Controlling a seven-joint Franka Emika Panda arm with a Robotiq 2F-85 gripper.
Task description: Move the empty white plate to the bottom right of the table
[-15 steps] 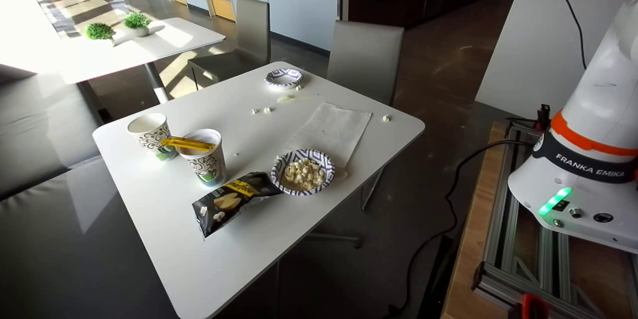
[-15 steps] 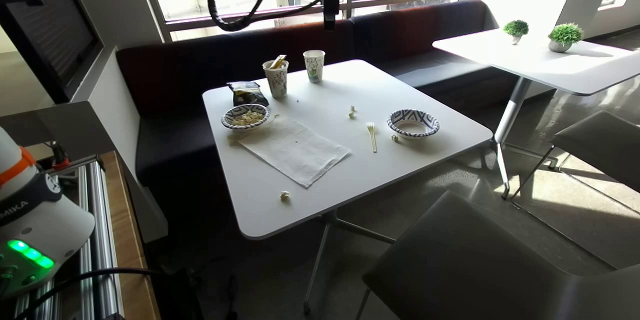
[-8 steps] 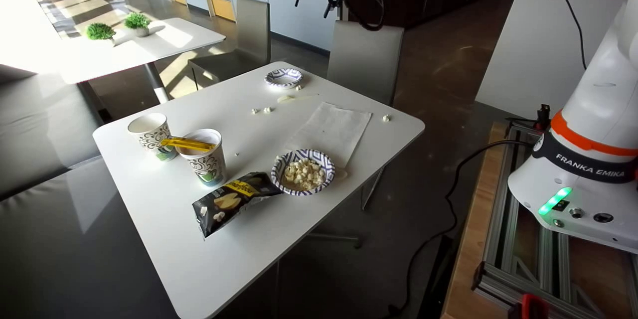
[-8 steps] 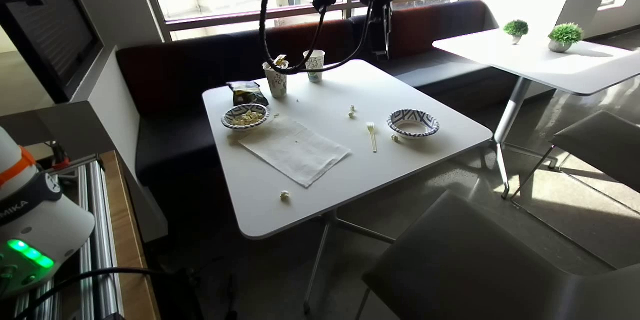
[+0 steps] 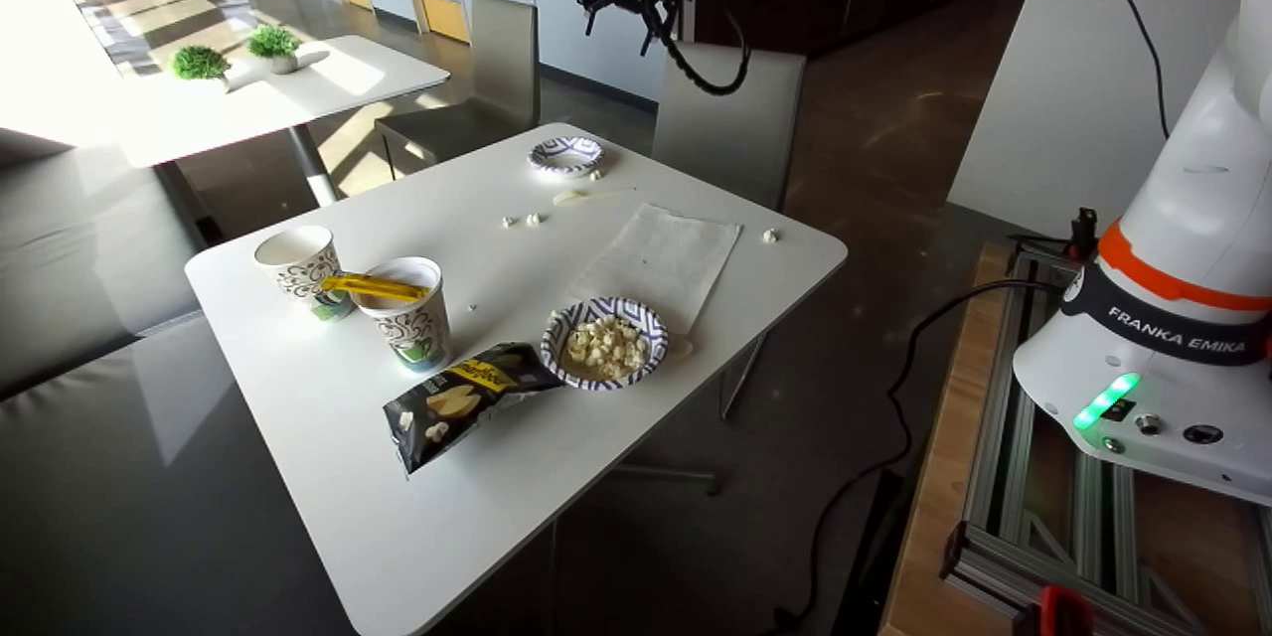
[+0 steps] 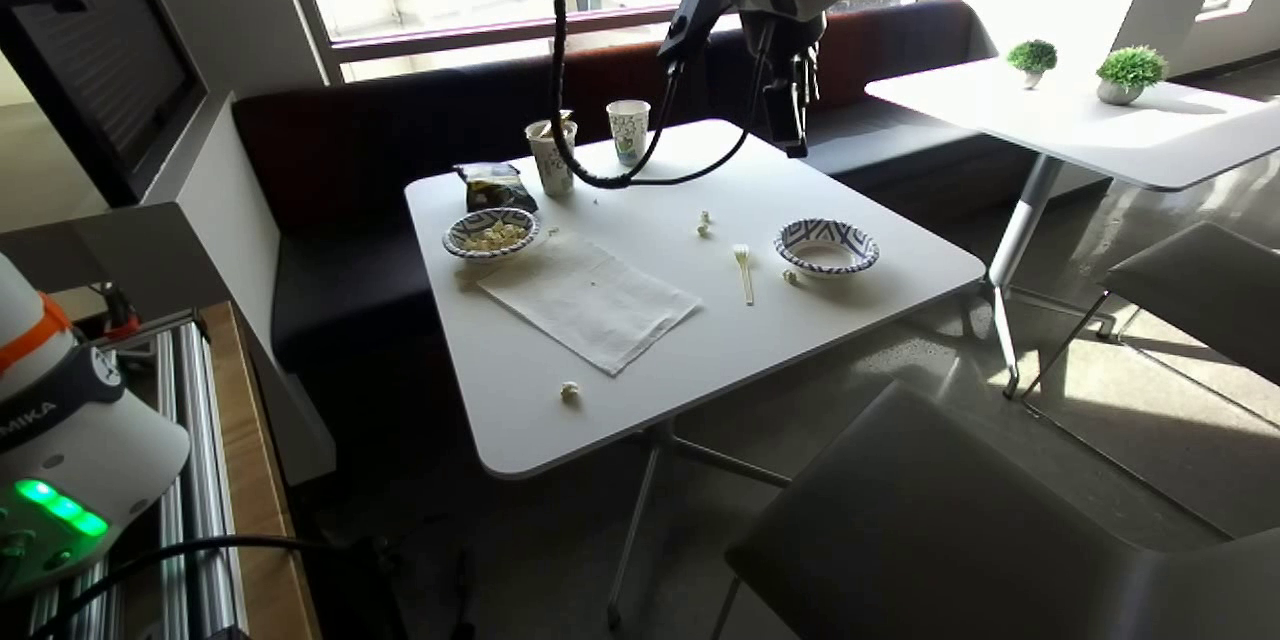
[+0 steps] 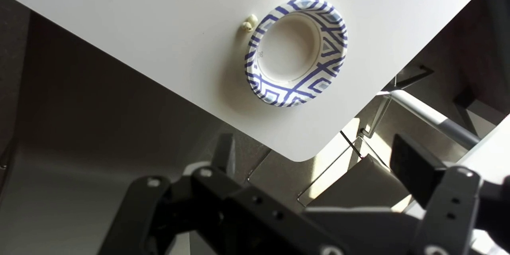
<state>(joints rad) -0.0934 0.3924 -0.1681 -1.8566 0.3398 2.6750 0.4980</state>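
Note:
The empty white plate (image 5: 566, 156) is a small round dish with a blue-patterned fluted rim. It rests near a corner of the white table (image 5: 328, 397) and shows in an exterior view (image 6: 827, 250) and the wrist view (image 7: 291, 53). Its centre is bare. My gripper (image 5: 617, 38) is open and empty, in the air above the level of the table and apart from the plate. In the wrist view the fingers (image 7: 318, 161) are wide apart below the plate, with the table corner, floor and a chair between them. The gripper also shows in an exterior view (image 6: 795, 135).
A popcorn piece (image 7: 249, 24) lies beside the plate, with a fork (image 6: 743, 273) near it. A napkin (image 6: 600, 310), popcorn bowl (image 5: 604, 348), black snack bag (image 5: 467, 397) and two paper cups (image 5: 402, 318) (image 5: 303, 268) stand on the table. Chairs (image 5: 730, 119) stand at the edge.
The arm and gripper have come lower and closer to the plate's corner, moving down in both exterior views and rightward in one of them. The plate and other table items have not moved.

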